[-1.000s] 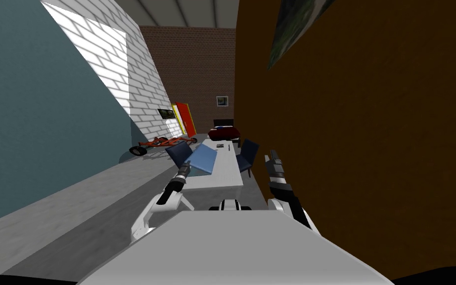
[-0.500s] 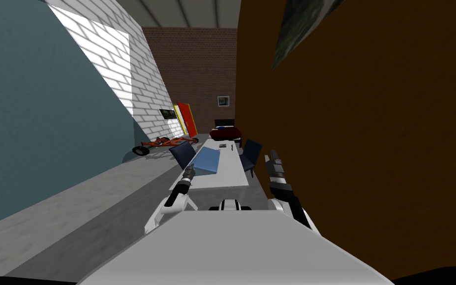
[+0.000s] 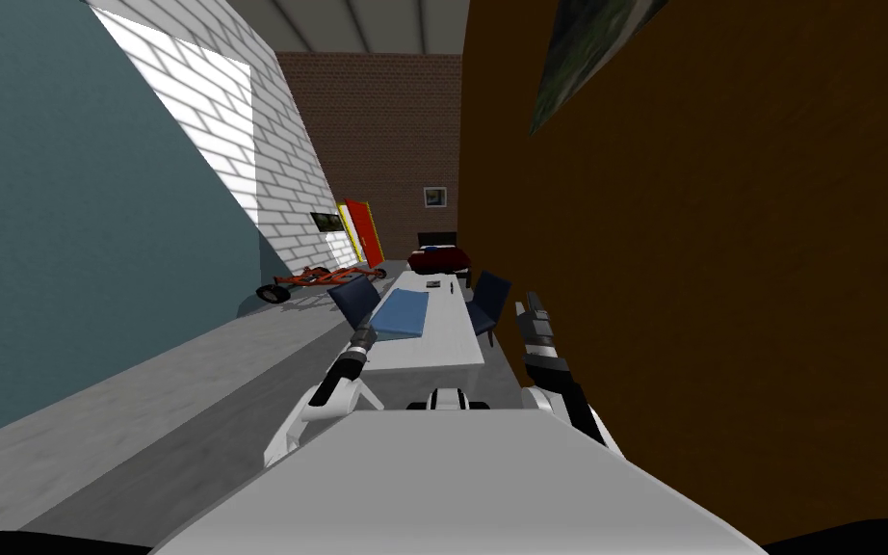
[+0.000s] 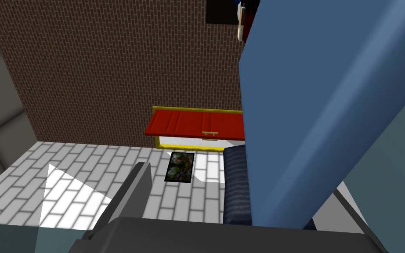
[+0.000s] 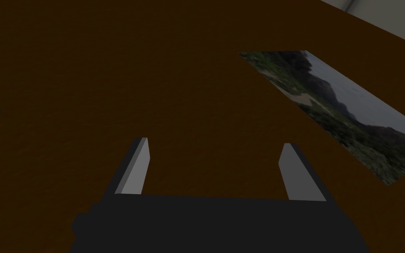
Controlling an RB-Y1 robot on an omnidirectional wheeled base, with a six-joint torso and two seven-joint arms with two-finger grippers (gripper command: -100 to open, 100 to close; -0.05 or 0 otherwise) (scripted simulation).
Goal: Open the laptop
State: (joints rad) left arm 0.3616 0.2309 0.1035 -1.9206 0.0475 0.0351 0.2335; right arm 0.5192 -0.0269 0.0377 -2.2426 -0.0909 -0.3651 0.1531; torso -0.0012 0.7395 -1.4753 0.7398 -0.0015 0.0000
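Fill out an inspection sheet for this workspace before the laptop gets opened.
Surface: white table, long, stretching ahead.
Job's things: blue laptop lying on the table's near left part; lid angle unclear.
Clutter: small dark items at the table's far end.
Grippers: left gripper open at the laptop's near edge; right gripper open, raised beside the brown wall.
Cables: nothing seen.
Surroundings: dark blue chairs on both sides of the table; red door beyond.
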